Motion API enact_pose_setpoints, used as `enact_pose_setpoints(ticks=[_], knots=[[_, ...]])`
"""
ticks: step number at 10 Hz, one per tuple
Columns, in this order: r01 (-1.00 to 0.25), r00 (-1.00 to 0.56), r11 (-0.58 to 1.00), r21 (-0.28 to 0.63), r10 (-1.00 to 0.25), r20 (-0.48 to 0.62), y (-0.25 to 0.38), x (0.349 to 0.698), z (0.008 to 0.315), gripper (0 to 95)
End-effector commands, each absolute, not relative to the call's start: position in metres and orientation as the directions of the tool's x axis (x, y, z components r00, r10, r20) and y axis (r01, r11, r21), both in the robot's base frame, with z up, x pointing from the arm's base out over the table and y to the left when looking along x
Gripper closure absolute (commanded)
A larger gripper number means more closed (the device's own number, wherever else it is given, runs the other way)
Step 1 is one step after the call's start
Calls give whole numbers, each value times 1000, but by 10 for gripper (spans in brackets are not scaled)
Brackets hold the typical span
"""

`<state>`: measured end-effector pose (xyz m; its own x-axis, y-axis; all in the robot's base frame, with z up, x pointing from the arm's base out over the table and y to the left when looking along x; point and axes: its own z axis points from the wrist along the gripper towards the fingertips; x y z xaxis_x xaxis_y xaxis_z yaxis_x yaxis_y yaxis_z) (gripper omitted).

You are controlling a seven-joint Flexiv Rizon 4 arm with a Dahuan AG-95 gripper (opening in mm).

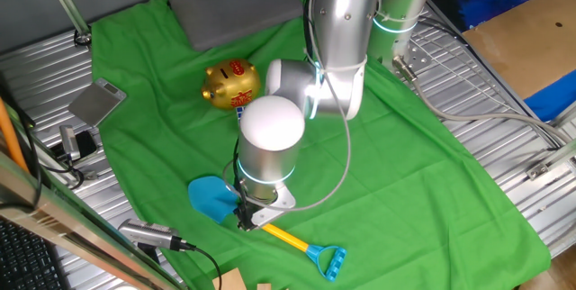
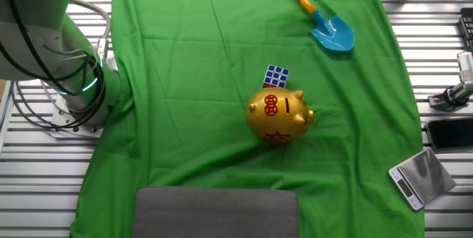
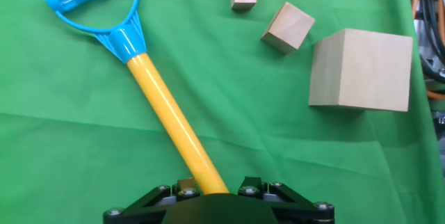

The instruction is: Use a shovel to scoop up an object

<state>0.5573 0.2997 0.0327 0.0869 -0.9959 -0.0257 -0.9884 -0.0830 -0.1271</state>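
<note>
Gripper open at the shovel's shaft, cube left across the cloth.

Green cloth is spread over the table. Shovel is lain flat near one edge, its yellow shaft between the gripper's open fingers. Piggy bank is set mid-cloth, with the cube just beside it, well apart from the blade.
</note>
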Motion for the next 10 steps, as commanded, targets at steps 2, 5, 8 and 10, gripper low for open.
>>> enact_pose_setpoints(ticks=[2,5,8,10], knots=[[-987,103,-97,-128,-994,-36,300,557,31,570],[-987,97,-92,-130,-995,-33,303,550,26,570],[-987,97,-91,-133,-994,-41,303,544,22,570],[-987,98,-92,-133,-994,-42,305,544,21,570]])
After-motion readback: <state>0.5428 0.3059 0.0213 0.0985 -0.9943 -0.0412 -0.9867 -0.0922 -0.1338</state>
